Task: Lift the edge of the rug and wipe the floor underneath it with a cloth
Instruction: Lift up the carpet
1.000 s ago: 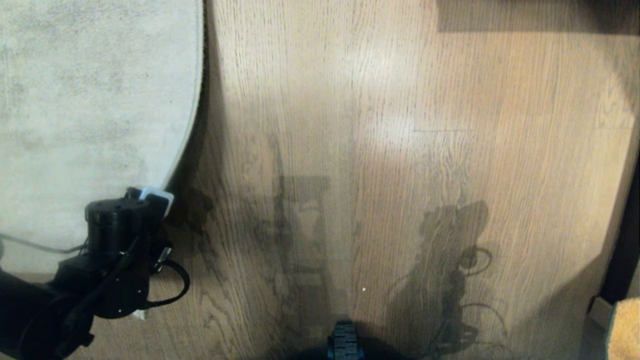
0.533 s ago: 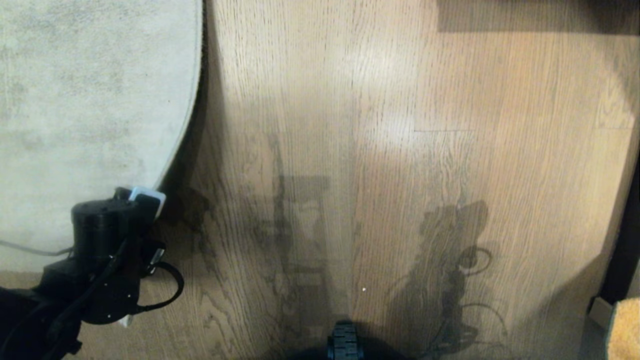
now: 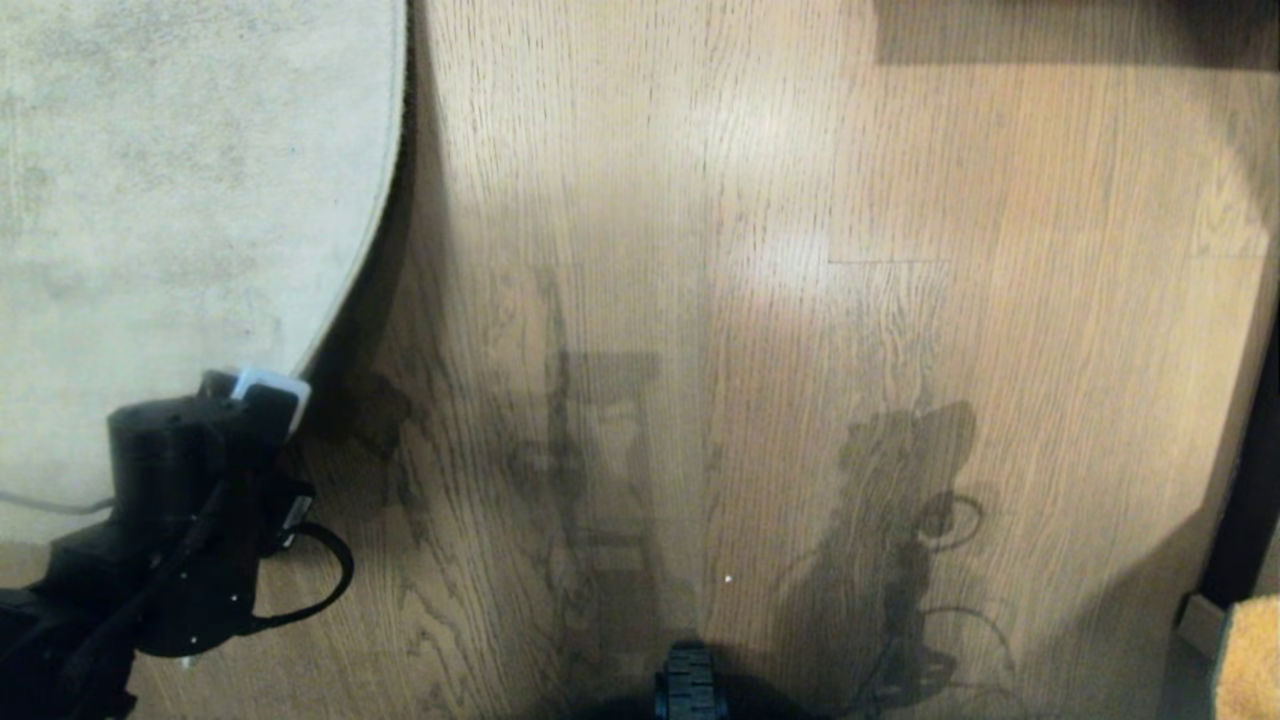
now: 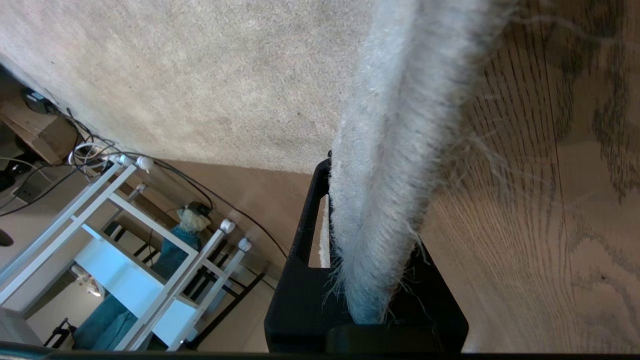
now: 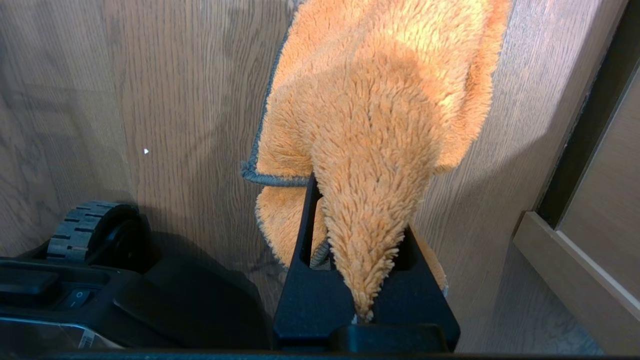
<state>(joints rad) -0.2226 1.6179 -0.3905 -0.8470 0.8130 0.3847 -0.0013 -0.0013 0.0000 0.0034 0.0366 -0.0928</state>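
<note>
My left gripper (image 3: 262,398) is shut on the rug edge (image 3: 372,225) at the lower left of the head view and holds it up off the floor (image 3: 800,400). The rug's paler side (image 3: 150,200) faces the head camera, and the edge curves up from the grip. In the left wrist view the fluffy grey rug edge (image 4: 400,125) runs between the jaws of the left gripper (image 4: 360,190). My right gripper (image 5: 360,210) is shut on the orange cloth (image 5: 380,100), which hangs over the floor (image 5: 175,100). A corner of the cloth (image 3: 1250,660) shows at the head view's lower right.
My base's wheel (image 3: 688,685) sits at the bottom centre and also shows as the wheel (image 5: 90,225) beside the cloth. A dark furniture edge (image 3: 1250,500) and a low wooden ledge (image 5: 575,250) bound the right. A white rack (image 4: 125,250) with cables stands beyond the rug.
My left gripper has drawn back to the left with the rug edge in it, and a little more floor shows beside the curve. The right arm and the cloth have not moved.
</note>
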